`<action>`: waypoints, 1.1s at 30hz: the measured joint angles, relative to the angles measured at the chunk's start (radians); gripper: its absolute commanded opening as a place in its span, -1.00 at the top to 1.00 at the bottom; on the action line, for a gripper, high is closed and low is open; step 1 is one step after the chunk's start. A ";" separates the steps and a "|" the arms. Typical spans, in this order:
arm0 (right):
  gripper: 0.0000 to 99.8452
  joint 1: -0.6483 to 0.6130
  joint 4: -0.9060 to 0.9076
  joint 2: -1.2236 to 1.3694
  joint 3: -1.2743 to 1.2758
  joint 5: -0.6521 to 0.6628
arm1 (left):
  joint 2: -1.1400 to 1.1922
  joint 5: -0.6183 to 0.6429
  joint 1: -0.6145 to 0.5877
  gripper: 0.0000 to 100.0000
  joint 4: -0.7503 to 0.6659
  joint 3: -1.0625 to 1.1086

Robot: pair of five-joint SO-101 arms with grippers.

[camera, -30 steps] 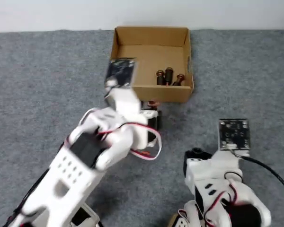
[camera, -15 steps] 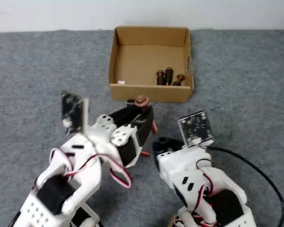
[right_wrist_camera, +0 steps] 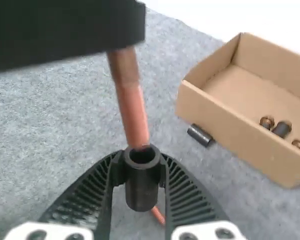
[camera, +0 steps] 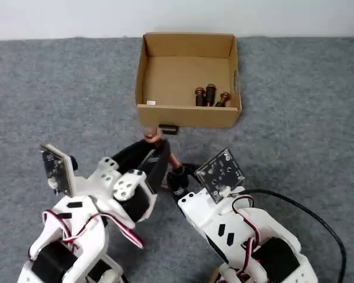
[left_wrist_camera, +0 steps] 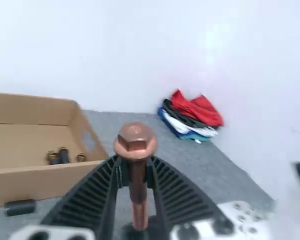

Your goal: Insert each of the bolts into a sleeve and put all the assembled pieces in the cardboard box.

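From the left wrist view, the left hand (left_wrist_camera: 135, 169) clamps a copper bolt (left_wrist_camera: 135, 142) just under its head. From the right wrist view, the right hand (right_wrist_camera: 141, 175) pinches a black sleeve (right_wrist_camera: 140, 191), and the bolt's shaft meets its mouth.

The bolt (left_wrist_camera: 137, 175) gleams coppery metal — sleeve (right_wrist_camera: 141, 182) matt black, box (camera: 189, 116) plain cardboard
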 measured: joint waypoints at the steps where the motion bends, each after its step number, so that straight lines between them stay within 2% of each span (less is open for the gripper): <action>1: 0.98 0.000 0.000 0.000 0.000 0.006 | -0.002 0.000 -0.017 0.99 0.000 0.002; 7: 0.98 0.000 0.000 0.000 -0.002 0.025 | -0.003 0.002 -0.048 0.99 0.000 0.006; 13: 0.98 0.000 0.000 0.002 -0.002 0.077 | -0.005 0.031 0.025 0.99 0.000 0.044; 26: 0.98 0.000 -0.035 0.005 -0.020 0.084 | -0.015 0.029 0.063 0.99 -0.011 0.192; 28: 0.98 0.000 -0.035 0.005 -0.020 0.084 | -0.015 -0.003 0.080 0.92 -0.011 0.195; 33: 0.98 0.002 -0.035 0.005 -0.020 0.084 | -0.015 -0.058 0.091 0.59 0.006 0.192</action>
